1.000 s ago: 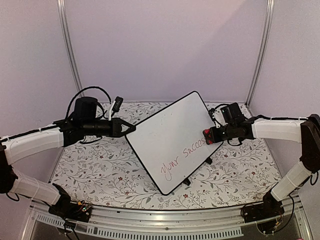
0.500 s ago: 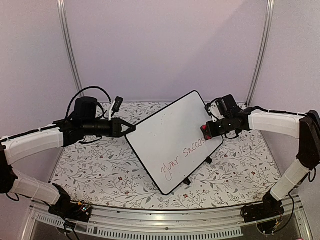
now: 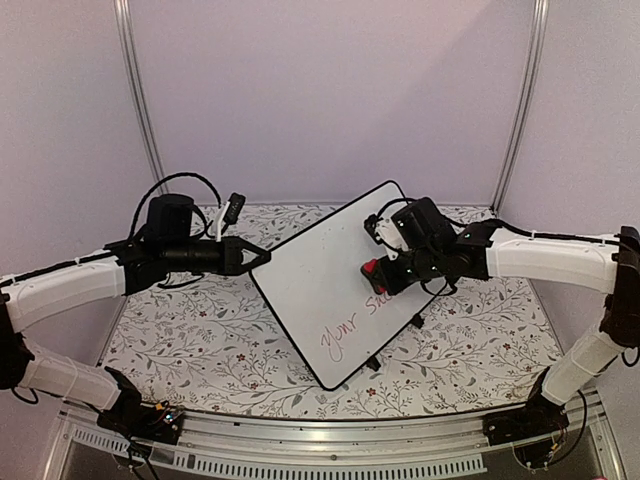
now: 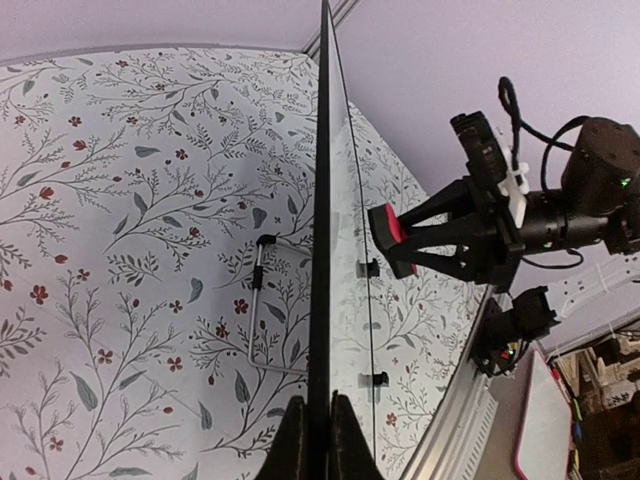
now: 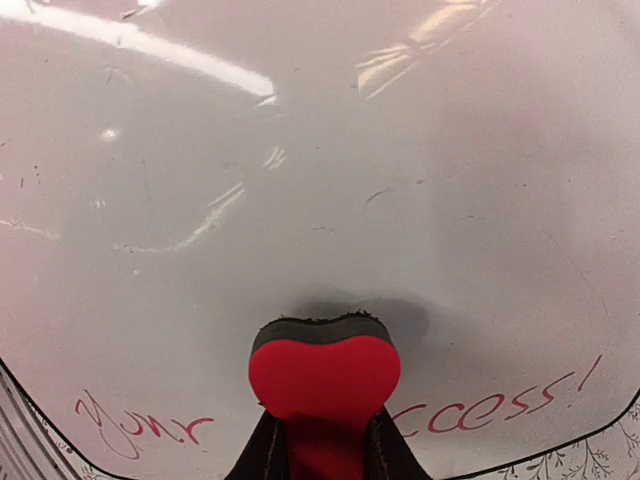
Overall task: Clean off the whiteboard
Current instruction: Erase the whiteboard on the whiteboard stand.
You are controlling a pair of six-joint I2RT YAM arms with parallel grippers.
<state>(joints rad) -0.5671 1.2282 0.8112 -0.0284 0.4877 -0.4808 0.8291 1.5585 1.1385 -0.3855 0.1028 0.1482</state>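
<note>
The glossy whiteboard (image 3: 320,290), round-cornered and thinly rimmed in black, stood tilted mid-table on the floral cloth (image 3: 190,340). The left gripper (image 3: 262,257) was pinched tight on its left edge. The right gripper (image 3: 372,275), reaching in from the right, clamped a red heart-shaped eraser (image 5: 323,375) just off its face, hiding part of the red writing (image 5: 150,428).

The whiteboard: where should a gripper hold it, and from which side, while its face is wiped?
Pinch the whiteboard by its thin left edge, coming from the left, fingers across its thickness, as the left gripper does. The board is flat and wide, so only an edge fits the jaws, and the face is left free for the red eraser.
</note>
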